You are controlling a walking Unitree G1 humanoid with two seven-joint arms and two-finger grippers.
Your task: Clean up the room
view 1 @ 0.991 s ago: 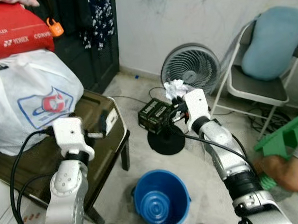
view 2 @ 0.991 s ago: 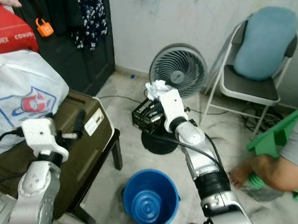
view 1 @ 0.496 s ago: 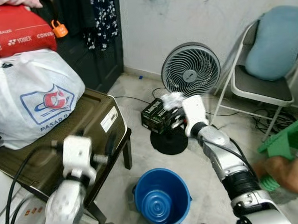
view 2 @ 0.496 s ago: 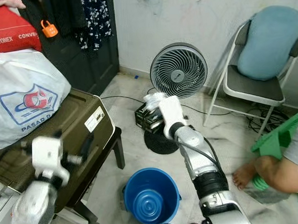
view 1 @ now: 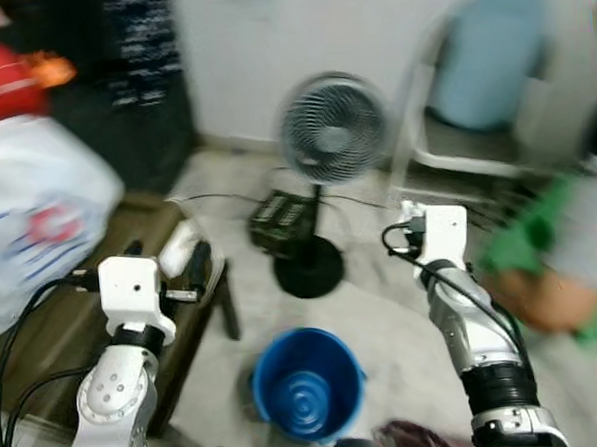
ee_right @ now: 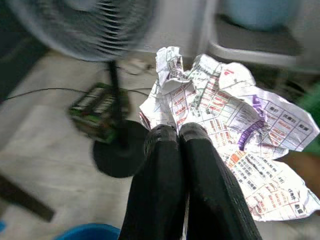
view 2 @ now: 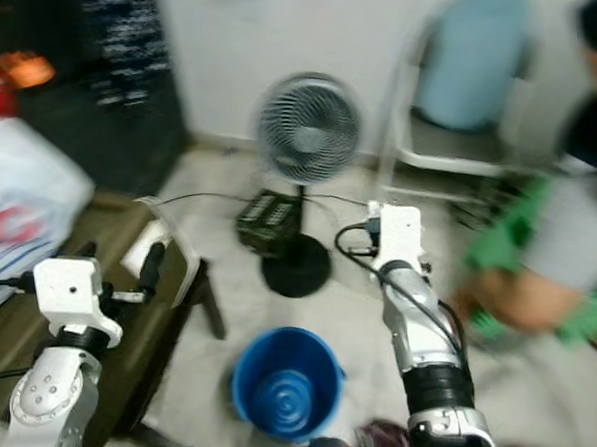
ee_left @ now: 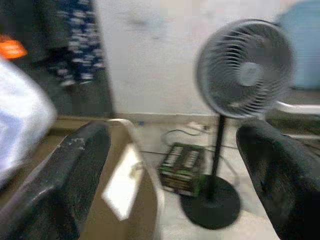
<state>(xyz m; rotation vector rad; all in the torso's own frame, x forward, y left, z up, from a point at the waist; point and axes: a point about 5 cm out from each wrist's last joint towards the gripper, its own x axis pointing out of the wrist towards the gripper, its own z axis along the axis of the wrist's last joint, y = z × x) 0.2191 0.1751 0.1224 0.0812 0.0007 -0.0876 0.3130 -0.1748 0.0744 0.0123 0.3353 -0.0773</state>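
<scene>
**Right gripper clamped on crumpled paper above the floor beside a blue bucket**

The head views are blurred. Nearest the robot, a blue bucket (view 1: 308,383) stands upright on the pale floor (view 1: 383,309), its mouth open upward; it serves here as the landmark. To the bucket's left, the left arm is raised over a low olive-brown table (view 1: 54,326), and the left gripper (ee_left: 175,165) has its two black fingers (ee_left: 65,180) spread wide apart, with nothing between them. To the bucket's right and somewhat beyond it, the right arm reaches forward. In the right wrist view the right gripper (ee_right: 178,137) has its fingertips pressed together on a crumpled sheet of printed paper (ee_right: 220,115), white with red, green and purple print; the sheet is held clear of the floor and fans out past the fingertips.

Beyond the bucket stands a pedestal fan (view 1: 334,129) on a round black base (view 1: 309,274), and a dark box (view 1: 278,217) lies on the floor touching or just beside that base, on its left. A thin cable (view 1: 217,200) runs along the floor behind the table toward the fan. On the table, left of the bucket, rests a white plastic bag (view 1: 38,217) with a red and blue print. Right of the bucket, a person (view 2: 551,260) in grey and dark clothes sits on a green plastic seat. Farthest, behind the fan against the wall, a folding chair (view 1: 445,151) carries a light blue cushion (view 1: 490,53).
</scene>
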